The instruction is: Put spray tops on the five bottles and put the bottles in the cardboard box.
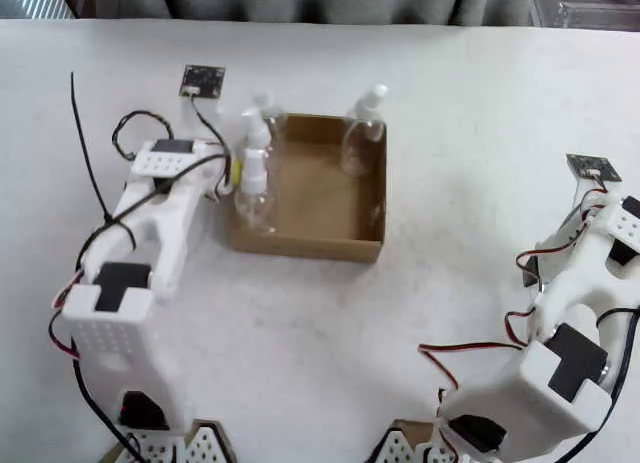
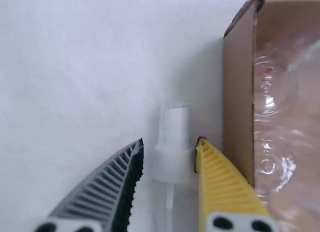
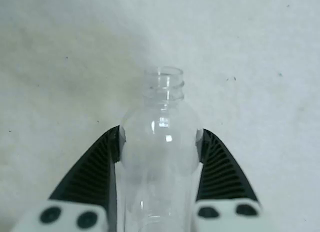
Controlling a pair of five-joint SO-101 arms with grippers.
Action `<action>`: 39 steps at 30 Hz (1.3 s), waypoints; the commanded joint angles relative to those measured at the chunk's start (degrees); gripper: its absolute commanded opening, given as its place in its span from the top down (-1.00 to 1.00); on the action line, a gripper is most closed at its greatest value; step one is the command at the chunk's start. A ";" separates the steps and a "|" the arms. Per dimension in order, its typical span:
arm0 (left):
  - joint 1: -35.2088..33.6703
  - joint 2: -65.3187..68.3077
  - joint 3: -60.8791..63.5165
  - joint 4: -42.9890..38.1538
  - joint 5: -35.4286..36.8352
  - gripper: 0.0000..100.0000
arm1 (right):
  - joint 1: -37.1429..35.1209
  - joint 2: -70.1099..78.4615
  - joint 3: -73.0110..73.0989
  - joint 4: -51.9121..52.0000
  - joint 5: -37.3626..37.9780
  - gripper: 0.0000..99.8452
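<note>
A: Where is the right claw (image 3: 160,133), counted from the cardboard box (image 1: 305,245)?
B: The right arm (image 1: 570,323) sits well apart from the box, on its near right side. The claw is clamped on a clear bottle (image 3: 159,157) with a bare neck, and both black fingers (image 3: 100,167) press its shoulders.
A: And the left claw (image 2: 170,140)?
B: It is just outside the box's left wall. It stands apart around a spray top (image 2: 173,137). The yellow finger (image 2: 220,182) touches the top, and the dark finger (image 2: 125,177) is a thin gap away.
A: And farther?
B: Some capped bottles (image 1: 254,198) crowd at that same wall. Another capped one (image 1: 362,143) stands upright in the box's far right corner. Everything rests on the white worktop (image 1: 450,103).
</note>
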State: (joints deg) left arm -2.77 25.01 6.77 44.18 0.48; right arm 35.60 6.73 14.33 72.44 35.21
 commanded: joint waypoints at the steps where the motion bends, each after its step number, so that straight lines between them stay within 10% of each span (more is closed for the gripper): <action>1: 2.07 1.01 -6.15 4.22 -0.62 0.64 | -0.57 -2.86 -0.53 -0.40 0.53 0.97; 39: -6.90 -10.15 -2.29 11.08 -0.53 0.96 | -12.35 -18.77 -0.62 10.15 -0.09 0.97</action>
State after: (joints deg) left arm -8.57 23.08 3.52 54.73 0.57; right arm 25.05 -4.26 14.33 78.77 35.21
